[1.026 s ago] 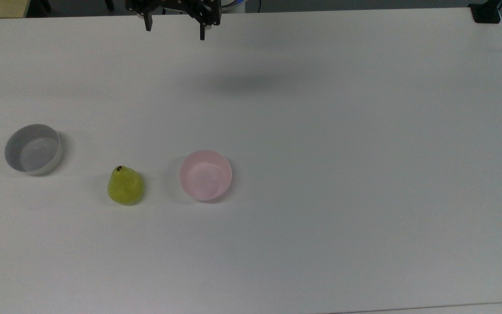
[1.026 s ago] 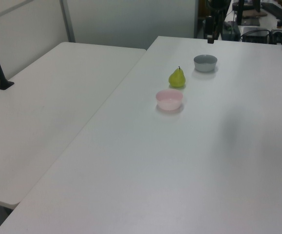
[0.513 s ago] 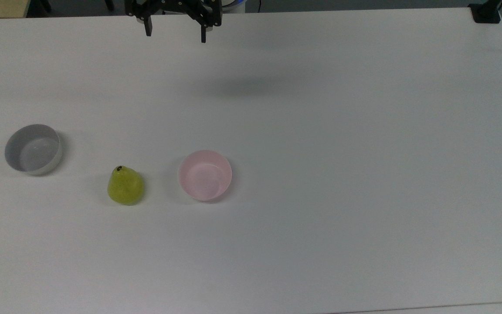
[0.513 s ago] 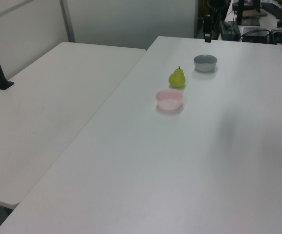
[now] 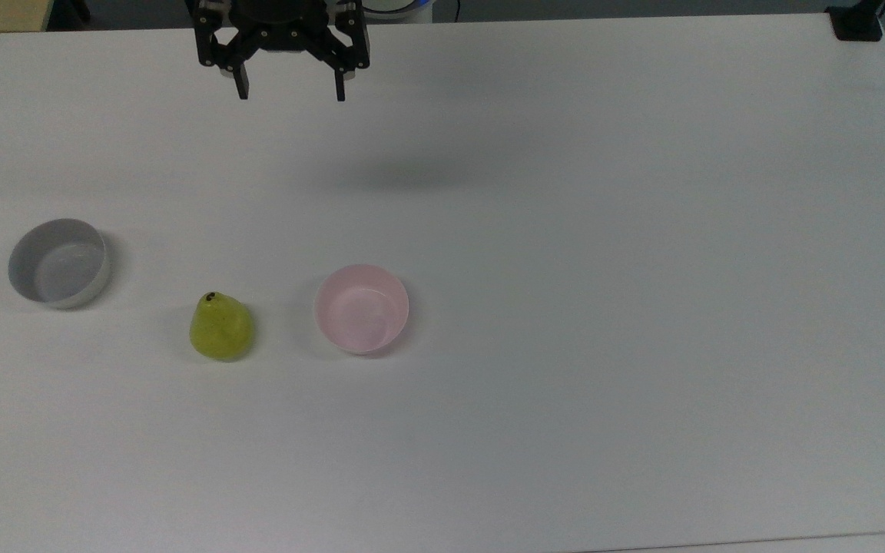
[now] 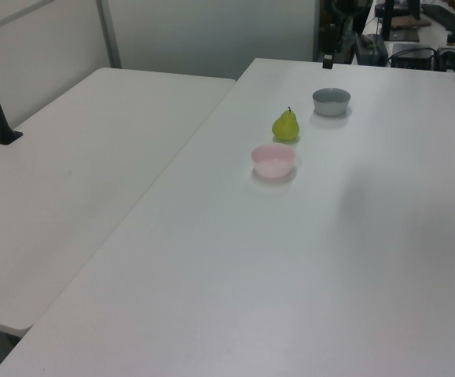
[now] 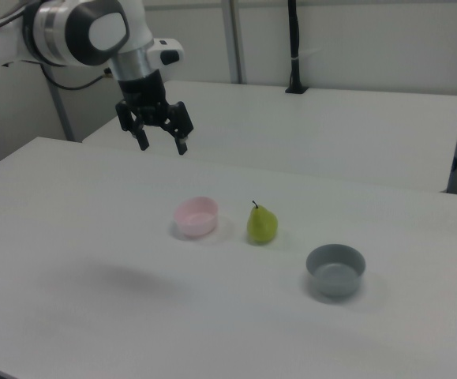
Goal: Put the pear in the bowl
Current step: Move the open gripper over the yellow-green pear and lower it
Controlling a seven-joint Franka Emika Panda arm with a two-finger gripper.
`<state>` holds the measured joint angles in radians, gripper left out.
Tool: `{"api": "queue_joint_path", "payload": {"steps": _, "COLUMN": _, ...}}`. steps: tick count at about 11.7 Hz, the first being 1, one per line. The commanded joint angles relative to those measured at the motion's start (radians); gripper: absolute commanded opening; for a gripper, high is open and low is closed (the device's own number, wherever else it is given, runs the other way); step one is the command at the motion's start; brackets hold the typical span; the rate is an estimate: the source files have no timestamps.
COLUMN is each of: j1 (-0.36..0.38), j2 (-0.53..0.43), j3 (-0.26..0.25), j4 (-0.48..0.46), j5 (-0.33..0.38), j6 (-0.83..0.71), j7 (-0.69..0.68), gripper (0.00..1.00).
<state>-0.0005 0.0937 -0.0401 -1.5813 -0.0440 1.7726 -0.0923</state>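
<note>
Since the earlier frames the gripper point(image 5: 289, 86) has drifted toward the top view's left and a little further out over the worktop point(image 5: 604, 269), turning so its two fingers point(image 5: 242, 86) now line up almost level across the top view; pear and bowls have not shifted. The fingers stand wide apart and hold nothing, high above the surface in the right view point(image 7: 162, 142).

The pear point(image 5: 220, 326) stands upright on the worktop, stem up, between the grey bowl point(image 5: 58, 263) and the pink bowl point(image 5: 362, 308), near the pink one but not touching it. From the fingers it lies well apart, toward the top view's bottom and slightly to the top view's left. Its long axis is vertical, so a straight descent over the stem with the fingers either side of the body looks the likely approach. The pink bowl is empty, just to the top view's right of the pear.
</note>
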Motion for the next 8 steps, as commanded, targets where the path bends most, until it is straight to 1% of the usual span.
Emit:
{"api": "queue_joint_path", "payload": {"steps": 1, "j1": -0.061, "j2": 0.088, "j3": -0.003, "j4": 0.053, "j5": 0.013, "j6": 0.039, "j7": -0.034, "gripper": 1.0}}
{"api": "queue_joint_path", "payload": {"steps": 3, "j1": -0.094, "j2": 0.142, "j3": -0.003, "j4": 0.063, "j5": 0.009, "j6": 0.158, "j7": -0.032, "gripper": 1.0}}
{"api": "queue_joint_path", "payload": {"steps": 4, "j1": -0.108, "j2": 0.183, "j3": -0.003, "j4": 0.066, "j5": 0.004, "j6": 0.189, "j7": -0.034, "gripper": 1.0}}
{"api": "queue_joint_path", "payload": {"steps": 8, "j1": -0.128, "j2": 0.303, "j3": -0.004, "j4": 0.067, "j5": 0.003, "j6": 0.346, "j7": -0.05, "gripper": 1.0}}
